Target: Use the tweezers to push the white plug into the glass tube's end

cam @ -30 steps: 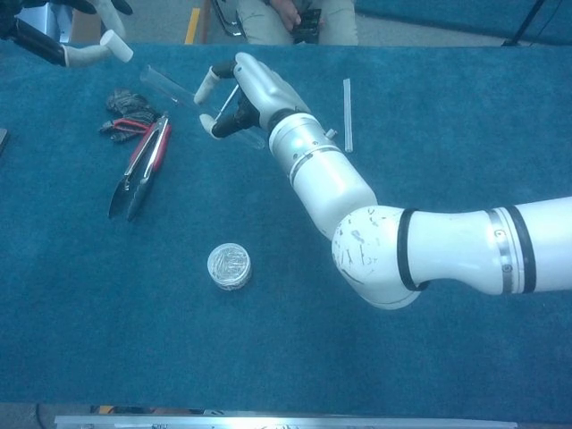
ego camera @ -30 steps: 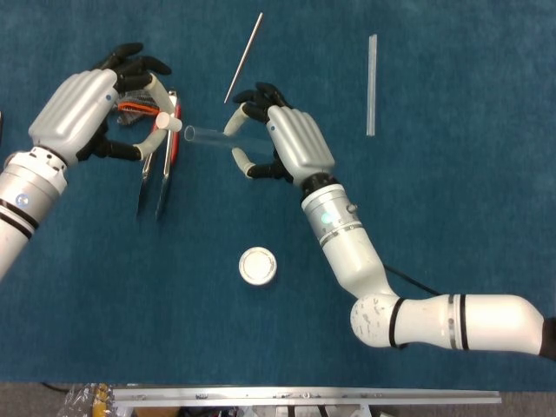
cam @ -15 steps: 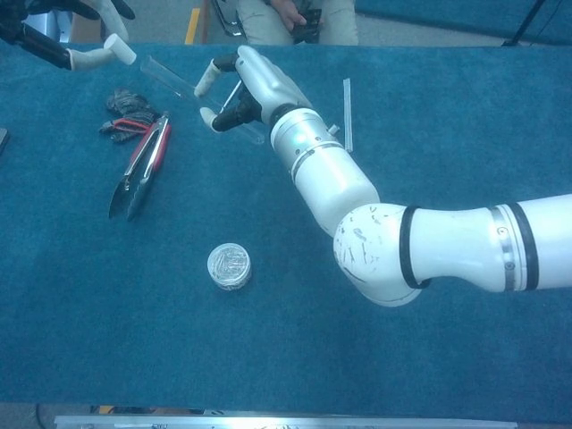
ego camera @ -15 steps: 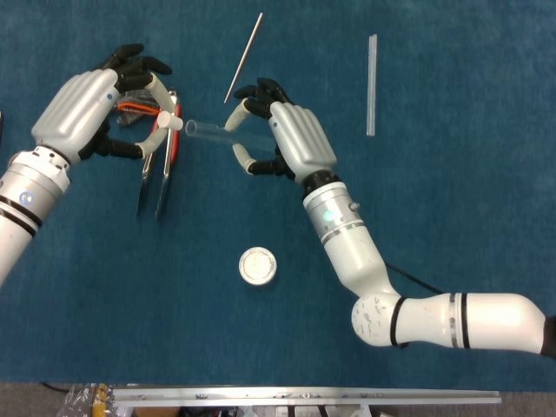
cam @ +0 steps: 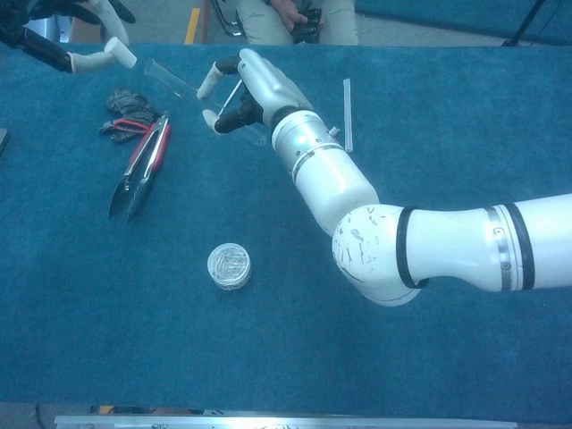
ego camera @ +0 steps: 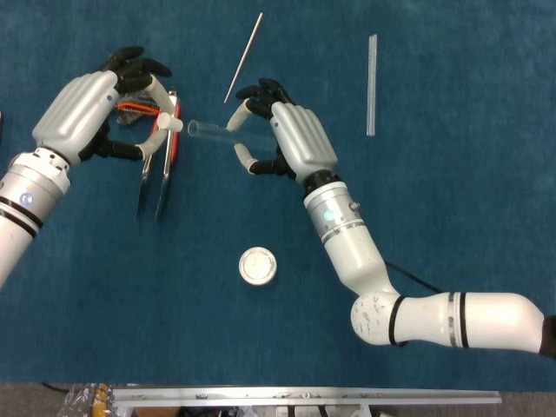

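My right hand (ego camera: 295, 139) grips a clear glass tube (ego camera: 211, 132) above the table, its open end pointing left. In the chest view the tube (cam: 170, 79) slants up and left from that hand (cam: 259, 89). My left hand (ego camera: 87, 113) is raised at the far left; its thumb and a finger pinch what looks like the small white plug (ego camera: 174, 124), right at the tube's open end. The chest view shows only the fingers of the left hand (cam: 85, 40). The red-handled tweezers (ego camera: 158, 169) lie on the blue cloth below the left hand, untouched.
A thin metal rod (ego camera: 245, 56) and a second clear tube (ego camera: 372, 84) lie at the back. A round white lid (ego camera: 258, 266) sits mid-table. A black and orange item (cam: 125, 105) lies by the tweezers' (cam: 138, 170) handles. The table's front edge (ego camera: 304, 395) is near.
My right hand has held the tube almost still, so its open end sits about as far from the left fingertips as before. The left hand has barely moved.
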Controlling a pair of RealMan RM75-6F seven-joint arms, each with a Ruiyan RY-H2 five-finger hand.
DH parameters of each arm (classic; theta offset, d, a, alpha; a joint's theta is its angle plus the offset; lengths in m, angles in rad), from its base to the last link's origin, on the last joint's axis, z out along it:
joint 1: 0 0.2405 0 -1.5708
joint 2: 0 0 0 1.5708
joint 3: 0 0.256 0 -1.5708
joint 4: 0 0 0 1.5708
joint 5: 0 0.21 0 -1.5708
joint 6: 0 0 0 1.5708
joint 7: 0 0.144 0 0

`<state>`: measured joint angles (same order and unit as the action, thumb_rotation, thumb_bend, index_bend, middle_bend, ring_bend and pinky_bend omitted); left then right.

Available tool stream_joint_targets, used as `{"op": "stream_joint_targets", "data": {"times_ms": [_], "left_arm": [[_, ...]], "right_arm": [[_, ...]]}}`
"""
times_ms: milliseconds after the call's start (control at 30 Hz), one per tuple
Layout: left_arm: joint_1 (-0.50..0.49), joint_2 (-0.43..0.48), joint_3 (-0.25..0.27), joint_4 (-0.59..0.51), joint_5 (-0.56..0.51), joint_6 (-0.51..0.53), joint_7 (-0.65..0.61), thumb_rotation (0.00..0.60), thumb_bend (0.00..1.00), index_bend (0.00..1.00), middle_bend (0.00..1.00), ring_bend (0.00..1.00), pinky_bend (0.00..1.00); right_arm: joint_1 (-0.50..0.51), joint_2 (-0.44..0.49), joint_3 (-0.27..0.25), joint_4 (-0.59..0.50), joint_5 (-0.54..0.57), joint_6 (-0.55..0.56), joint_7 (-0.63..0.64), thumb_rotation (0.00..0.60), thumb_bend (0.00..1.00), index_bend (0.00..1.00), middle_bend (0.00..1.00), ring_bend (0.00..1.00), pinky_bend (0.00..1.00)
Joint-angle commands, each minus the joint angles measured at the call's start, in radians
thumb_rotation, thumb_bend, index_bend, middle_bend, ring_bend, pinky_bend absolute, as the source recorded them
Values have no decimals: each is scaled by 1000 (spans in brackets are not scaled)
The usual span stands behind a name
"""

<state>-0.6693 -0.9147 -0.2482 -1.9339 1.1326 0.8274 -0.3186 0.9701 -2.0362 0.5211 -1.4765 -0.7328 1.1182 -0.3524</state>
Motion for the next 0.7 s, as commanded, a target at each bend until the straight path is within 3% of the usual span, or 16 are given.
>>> {"op": "stream_joint_targets", "data": {"times_ms": [33,700], "left_arm": [[1,0,0,-2,0,0,0,600,357,490,214,35,84],[-5,-19,-6,-12,-20,-7,4,600,356,490,214,35,84]], "right_arm": [[1,0,2,1,-2,0,4,600,440,611,248,79,261],[8,-8,4,9,4,-9,19,600,440,612,248,79,261]]}}
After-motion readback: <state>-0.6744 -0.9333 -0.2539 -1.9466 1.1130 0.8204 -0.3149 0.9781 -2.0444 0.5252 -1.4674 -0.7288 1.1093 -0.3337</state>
